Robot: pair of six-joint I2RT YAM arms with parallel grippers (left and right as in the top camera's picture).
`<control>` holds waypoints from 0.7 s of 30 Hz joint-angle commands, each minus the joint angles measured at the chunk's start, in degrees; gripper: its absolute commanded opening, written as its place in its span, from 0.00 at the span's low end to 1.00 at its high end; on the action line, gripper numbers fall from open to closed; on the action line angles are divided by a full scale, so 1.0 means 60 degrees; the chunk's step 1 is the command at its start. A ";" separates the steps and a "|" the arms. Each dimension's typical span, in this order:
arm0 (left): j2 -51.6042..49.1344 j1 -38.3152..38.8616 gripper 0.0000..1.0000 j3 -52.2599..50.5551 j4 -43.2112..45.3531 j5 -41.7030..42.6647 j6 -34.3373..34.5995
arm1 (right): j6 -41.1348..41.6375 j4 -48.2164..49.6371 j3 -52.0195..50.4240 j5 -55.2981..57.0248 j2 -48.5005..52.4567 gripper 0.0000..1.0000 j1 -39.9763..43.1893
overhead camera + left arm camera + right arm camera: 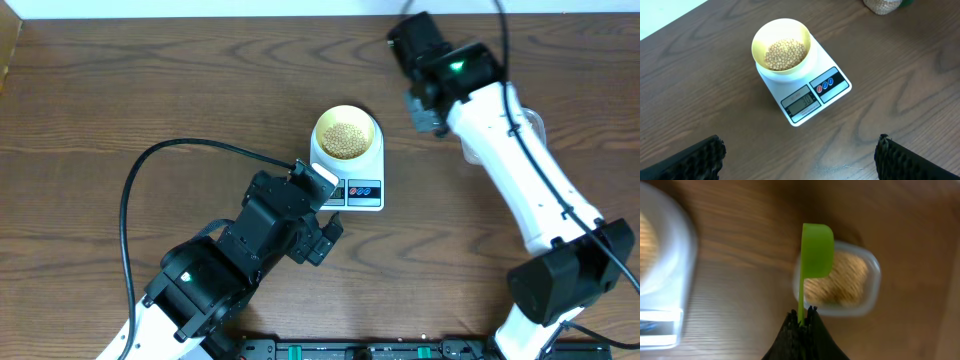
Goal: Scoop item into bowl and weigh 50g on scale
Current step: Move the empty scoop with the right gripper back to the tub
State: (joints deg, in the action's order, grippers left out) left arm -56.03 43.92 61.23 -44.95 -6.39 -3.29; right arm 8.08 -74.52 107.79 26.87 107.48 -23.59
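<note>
tool on right arm (pixel 801 316) clamps green scoop (pixel 817 245) over tub (pixel 876 277); left tool (pixel 800 162) hangs apart.

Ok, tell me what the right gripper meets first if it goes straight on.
Likely the tub: the right gripper holds a green scoop whose cup hangs over its beans. Depth is unclear.

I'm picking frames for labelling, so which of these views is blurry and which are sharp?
Right wrist view: blurred, the tub and scale smeared, only the green scoop in the right claw fairly crisp. Left wrist view: sharp on bowl and beans. Overhead: clear, evenly lit.
</note>
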 commanded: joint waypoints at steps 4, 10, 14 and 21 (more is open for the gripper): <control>0.0051 -0.0040 0.98 0.0288 0.0011 -0.0124 -0.0131 | 0.1818 -0.0656 0.0153 -0.0226 -0.0342 0.01 0.1519; 0.0051 -0.0040 0.98 0.0288 0.0011 -0.0124 -0.0131 | 0.2473 -0.0583 -0.0492 -0.0590 -0.0328 0.01 0.2441; 0.0051 -0.0040 0.98 0.0288 0.0011 -0.0124 -0.0131 | 0.2732 -0.0495 -0.1064 -0.0583 -0.0302 0.01 0.2721; 0.0051 -0.0040 0.98 0.0288 0.0007 -0.0124 -0.0131 | 0.2765 0.0251 -0.1978 -0.0579 -0.0299 0.01 0.2881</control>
State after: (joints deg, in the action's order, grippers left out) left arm -56.03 43.92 61.23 -44.95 -6.39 -3.29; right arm 23.27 -74.48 98.19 23.24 106.85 -6.76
